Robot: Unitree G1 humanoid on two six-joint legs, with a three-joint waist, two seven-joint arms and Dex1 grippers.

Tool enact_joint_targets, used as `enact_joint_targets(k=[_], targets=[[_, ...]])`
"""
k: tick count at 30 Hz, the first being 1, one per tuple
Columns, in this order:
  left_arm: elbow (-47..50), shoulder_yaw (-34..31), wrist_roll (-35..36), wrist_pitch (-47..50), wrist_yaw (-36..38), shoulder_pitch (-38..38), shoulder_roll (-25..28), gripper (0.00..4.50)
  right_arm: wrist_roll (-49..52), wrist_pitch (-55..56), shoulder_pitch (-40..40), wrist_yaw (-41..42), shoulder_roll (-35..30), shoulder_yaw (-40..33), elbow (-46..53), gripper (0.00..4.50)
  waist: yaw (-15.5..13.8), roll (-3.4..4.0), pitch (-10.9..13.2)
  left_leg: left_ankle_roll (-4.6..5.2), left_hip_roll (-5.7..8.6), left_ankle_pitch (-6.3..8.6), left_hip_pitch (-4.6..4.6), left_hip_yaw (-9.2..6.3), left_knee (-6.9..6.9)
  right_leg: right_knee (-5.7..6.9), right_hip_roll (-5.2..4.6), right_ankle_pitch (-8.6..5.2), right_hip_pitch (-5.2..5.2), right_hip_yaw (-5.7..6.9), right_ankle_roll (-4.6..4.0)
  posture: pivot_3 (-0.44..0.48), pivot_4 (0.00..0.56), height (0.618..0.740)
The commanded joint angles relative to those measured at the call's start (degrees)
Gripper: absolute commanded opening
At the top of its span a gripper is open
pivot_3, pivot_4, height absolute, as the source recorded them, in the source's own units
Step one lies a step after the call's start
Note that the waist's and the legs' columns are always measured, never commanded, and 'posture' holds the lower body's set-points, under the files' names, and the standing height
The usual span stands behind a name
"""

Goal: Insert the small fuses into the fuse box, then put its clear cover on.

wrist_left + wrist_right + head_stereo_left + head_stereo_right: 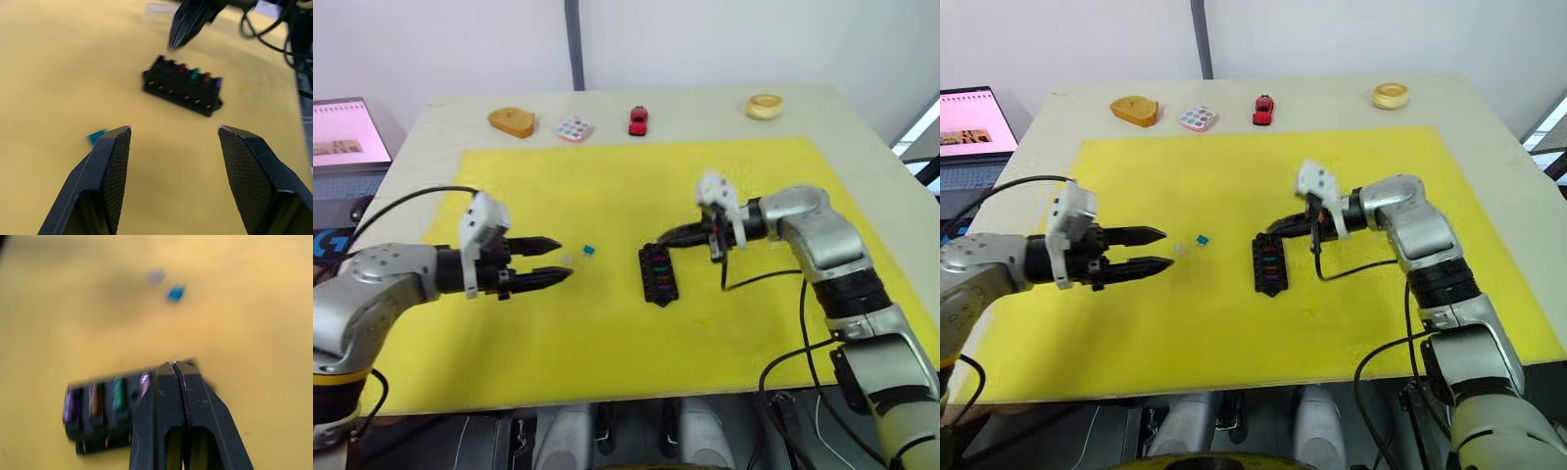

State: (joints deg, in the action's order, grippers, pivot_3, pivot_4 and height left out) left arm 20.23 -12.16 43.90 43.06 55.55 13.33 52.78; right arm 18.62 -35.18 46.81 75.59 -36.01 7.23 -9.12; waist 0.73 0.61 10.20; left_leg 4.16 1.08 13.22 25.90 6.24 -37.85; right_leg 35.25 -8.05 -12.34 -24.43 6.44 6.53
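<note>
Yellow mat [607, 186]: one fuse box [658, 274] holding four fuses, left pincer [553, 260] spread, right pincer [658, 241] pressed together.

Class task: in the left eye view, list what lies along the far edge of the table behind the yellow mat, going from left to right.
Tan wedge-shaped block → small tray with coloured dots → red toy car → pale yellow ring.

Yellow mat [607, 323] covers counter [862, 127] beneath both claws. Far beyond the claws, along the back edge: brown wedge block [512, 121], dotted tray [575, 128], red toy car [638, 119], tan ring [765, 106]. Laptop [347, 132] off the left claw's outer side.
</note>
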Motion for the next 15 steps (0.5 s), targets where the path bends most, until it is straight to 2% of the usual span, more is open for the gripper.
enact_joint_targets(k=[1,4,5,6,11,15], targets=[[-8.1,-8.2,-5.7,-5.6,-1.6,-2.0,2.6,2.98,-0.5,1.6,0.4,-7.3,-4.2,-8.2,-0.6,0.02,-0.2,0.0,0.0,0.0,0.0,0.0,0.0,0.0,0.02,-0.02,-0.06,0.0,-0.02,0.01,0.0,0.0,0.15,0.74],[-17.7,-12.0,-11.1,-12.2,-2.6,-4.2,3.3,3.84,-1.7,8.2,-1.1,-14.1,-8.0,-15.6,-10.2,0.89,-0.2,-0.03,0.0,-0.01,0.12,0.01,-0.01,0.03,0.11,-0.05,-0.28,-0.08,-0.05,0.07,-0.15,0.0,0.15,0.74],[-19.9,-12.9,-12.2,-13.9,-2.4,-4.7,3.4,4.29,-1.3,10.2,-1.1,-15.8,-8.6,-18.1,-13.2,1.34,-0.2,-0.03,0.0,-0.01,0.17,0.01,-0.02,0.07,0.17,-0.06,-0.4,-0.08,-0.06,0.09,-0.15,0.0,0.15,0.74],[-21.6,-13.4,-13.1,-15.4,-1.9,-5.3,3.4,4.5,-1.0,11.3,-1.1,-17.2,-9.5,-20.1,-15.9,1.87,-0.2,-0.03,0.0,-0.01,0.24,0.01,-0.03,0.13,0.25,-0.07,-0.49,-0.08,-0.09,0.08,-0.15,0.0,0.15,0.74],[-29.1,-14.5,-16.3,-22.1,-1.2,-7.0,2.4,4.5,-2.3,19.9,-5.1,-20.9,-15.7,-26.2,-28.7,4.46,-0.1,-0.03,0.0,-0.09,0.34,-0.04,-0.02,0.3,0.66,-0.15,-0.6,0.02,-0.28,0.02,0.01,0.0,0.15,0.74],[-37.2,-12.7,-20.9,-29.0,-3.4,-6.1,1.0,4.5,-4.8,30.4,-6.7,-27.5,-17.8,-28.0,-38.4,4.46,0.4,-0.01,0.0,-0.21,0.23,-0.12,-0.14,0.45,0.81,-0.1,-0.58,0.02,-0.1,0.04,0.0,0.0,0.15,0.74]])
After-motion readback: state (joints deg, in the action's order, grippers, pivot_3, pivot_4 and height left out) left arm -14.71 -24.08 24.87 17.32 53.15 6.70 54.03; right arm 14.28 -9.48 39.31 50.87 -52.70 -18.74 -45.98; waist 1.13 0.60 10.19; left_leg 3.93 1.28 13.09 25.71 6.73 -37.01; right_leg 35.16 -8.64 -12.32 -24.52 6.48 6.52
